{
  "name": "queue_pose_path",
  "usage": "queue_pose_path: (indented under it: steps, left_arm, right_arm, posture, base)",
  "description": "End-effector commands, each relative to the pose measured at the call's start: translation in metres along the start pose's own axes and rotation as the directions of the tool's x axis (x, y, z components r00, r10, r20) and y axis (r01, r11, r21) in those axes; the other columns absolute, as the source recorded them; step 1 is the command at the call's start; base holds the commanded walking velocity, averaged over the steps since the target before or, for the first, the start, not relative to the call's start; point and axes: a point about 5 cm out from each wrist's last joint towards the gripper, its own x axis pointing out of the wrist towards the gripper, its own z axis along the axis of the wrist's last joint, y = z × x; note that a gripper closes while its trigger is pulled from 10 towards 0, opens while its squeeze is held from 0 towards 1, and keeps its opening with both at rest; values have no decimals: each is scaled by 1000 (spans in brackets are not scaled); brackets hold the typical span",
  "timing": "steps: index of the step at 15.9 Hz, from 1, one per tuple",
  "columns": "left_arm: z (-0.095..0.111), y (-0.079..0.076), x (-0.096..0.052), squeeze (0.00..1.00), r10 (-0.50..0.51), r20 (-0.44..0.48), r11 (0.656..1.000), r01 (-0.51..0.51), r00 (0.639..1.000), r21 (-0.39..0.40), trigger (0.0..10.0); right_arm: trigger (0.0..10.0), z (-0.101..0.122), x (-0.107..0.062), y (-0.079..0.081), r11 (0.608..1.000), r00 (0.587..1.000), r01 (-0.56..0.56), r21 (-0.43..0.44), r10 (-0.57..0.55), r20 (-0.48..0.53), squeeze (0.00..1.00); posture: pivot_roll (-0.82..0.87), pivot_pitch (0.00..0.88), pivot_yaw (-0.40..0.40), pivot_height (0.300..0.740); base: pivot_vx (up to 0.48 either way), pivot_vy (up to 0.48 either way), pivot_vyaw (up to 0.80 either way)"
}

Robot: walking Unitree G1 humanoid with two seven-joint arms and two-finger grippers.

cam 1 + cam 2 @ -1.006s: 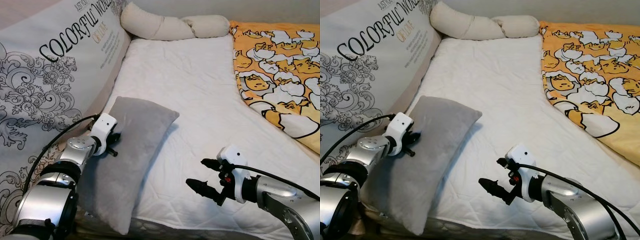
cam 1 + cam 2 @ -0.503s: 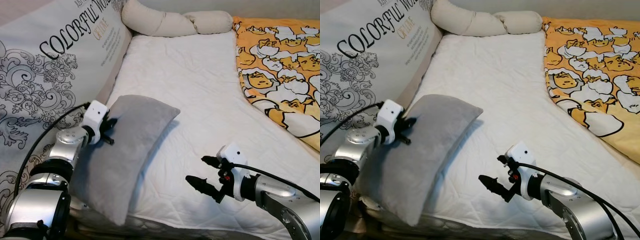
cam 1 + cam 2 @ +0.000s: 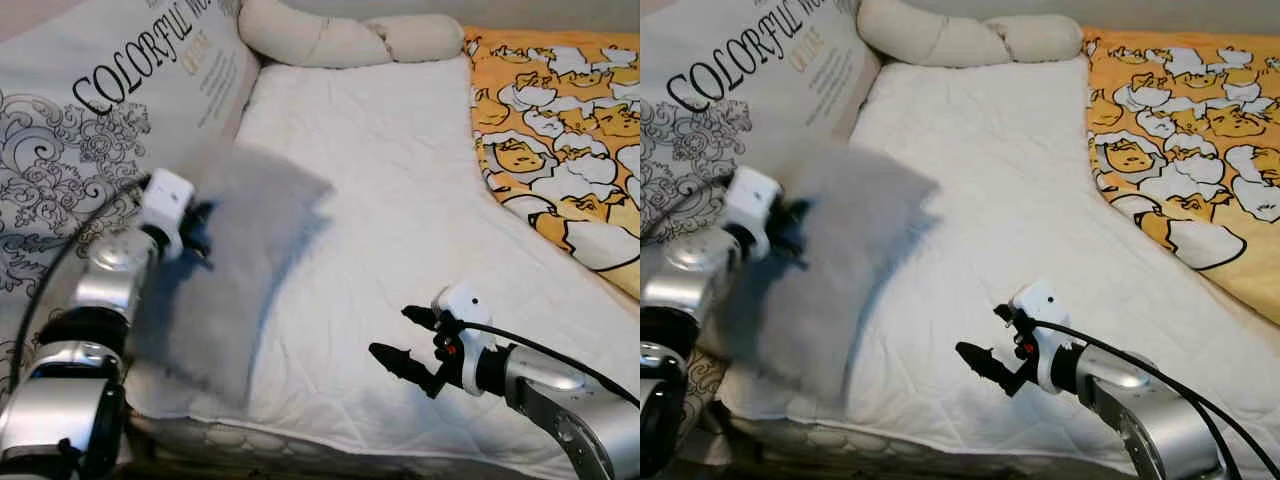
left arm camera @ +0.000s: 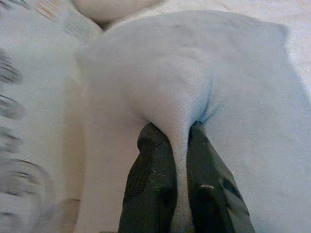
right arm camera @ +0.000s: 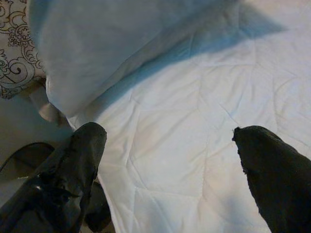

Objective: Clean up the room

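A grey pillow (image 3: 235,255) lies at the left side of the white mattress (image 3: 390,190), blurred by motion. My left gripper (image 3: 196,228) is shut on a pinched fold of its face; in the left wrist view the two fingertips (image 4: 154,160) squeeze the pillow (image 4: 204,73) fabric. My right gripper (image 3: 408,340) hovers open over the mattress near its front edge, with nothing between its fingers (image 5: 80,155).
A large printed cushion (image 3: 90,130) stands along the left side of the bed. A cream bolster (image 3: 340,40) lies at the head end. An orange patterned blanket (image 3: 560,130) covers the right side. The bed's front edge (image 3: 300,440) is close below.
My left gripper has pulled the grey pillow up and toward the printed cushion on the left. The camera view shifted slightly. The right gripper stays open in much the same place.
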Motion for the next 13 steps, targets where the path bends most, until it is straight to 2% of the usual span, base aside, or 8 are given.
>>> queue_pose_path:
  steps: [1,2,4,9,11,13]
  left_arm:
    - [17,14,-3,0,58,56,998,-60,997,30,0]
    - [16,15,-4,0,52,16,994,-53,999,97,0]
    - [10,12,-4,0,34,-49,988,-26,998,155,0]
    - [-6,-5,4,0,-26,-168,979,59,985,194,0]
    - [-16,-4,7,0,62,-246,976,-7,967,217,0]
    - [-26,-2,7,0,135,-325,977,-70,936,203,0]
  right_arm:
    - [10000,2,2,-1,1000,1000,5,-13,-5,6,0]
    - [10000,2,5,0,1000,1000,-4,-17,4,6,0]
    - [10000,3,10,2,1000,1000,-17,-18,17,7,0]
    - [10000,4,17,2,999,999,-31,-19,31,12,0]
    - [10000,5,20,2,999,999,-35,-17,35,19,0]
    - [10000,4,24,3,999,999,-38,-16,39,21,0]
  posture:
    - [-108,0,98,740]
    - [-99,0,97,740]
    - [-86,0,94,740]
    - [-76,0,90,740]
    - [-74,0,92,740]
    - [-77,0,100,740]
  base:
    - [0,0,0]
    - [0,0,0]
    - [0,0,0]
    - [0,0,0]
    - [0,0,0]
    - [0,0,0]
